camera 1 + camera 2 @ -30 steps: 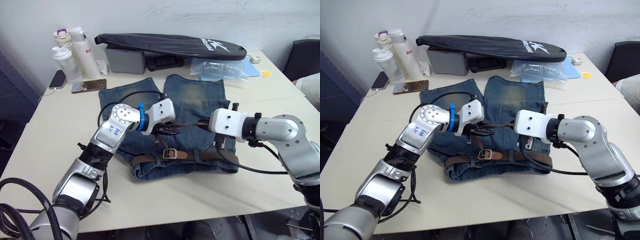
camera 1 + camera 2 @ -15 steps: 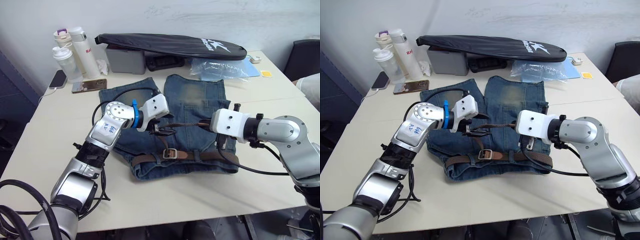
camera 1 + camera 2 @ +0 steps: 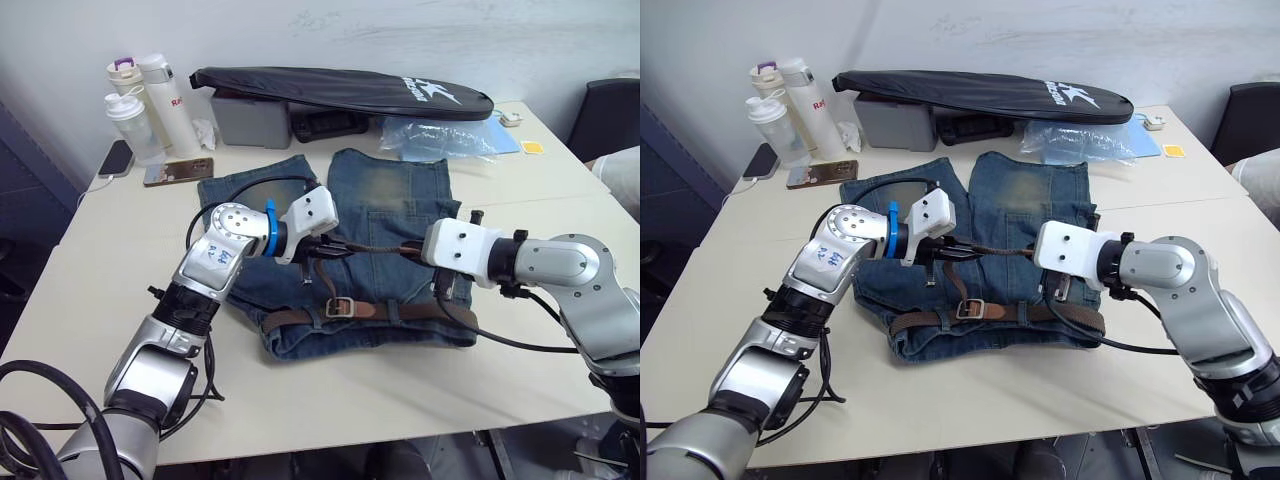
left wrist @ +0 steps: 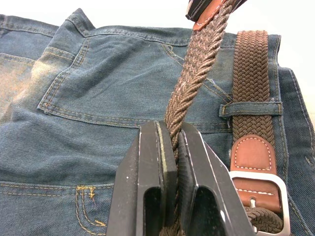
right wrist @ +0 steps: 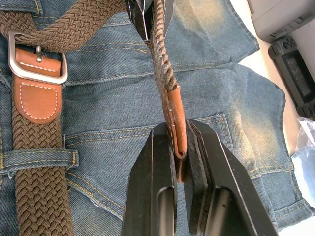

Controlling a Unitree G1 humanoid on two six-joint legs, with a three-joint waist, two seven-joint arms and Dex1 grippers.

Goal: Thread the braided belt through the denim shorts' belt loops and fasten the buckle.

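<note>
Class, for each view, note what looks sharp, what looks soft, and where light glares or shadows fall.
Left wrist view: the braided belt weave is crisp, the left end effector nearest the lens softer, the table edge washed out. Right wrist view: the buckle shines and stitching is sharp. Eye views: even light, faint shadows under the arms on the denim shorts.

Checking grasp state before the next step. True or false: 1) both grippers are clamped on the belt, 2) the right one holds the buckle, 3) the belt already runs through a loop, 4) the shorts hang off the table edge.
1) True: the left gripper and the right gripper are both shut on the braided belt.
2) False: it pinches the tan leather tip; the buckle lies on the denim shorts.
3) True: a belt loop crosses the strap beside the buckle.
4) False: the shorts lie flat on the table.
</note>
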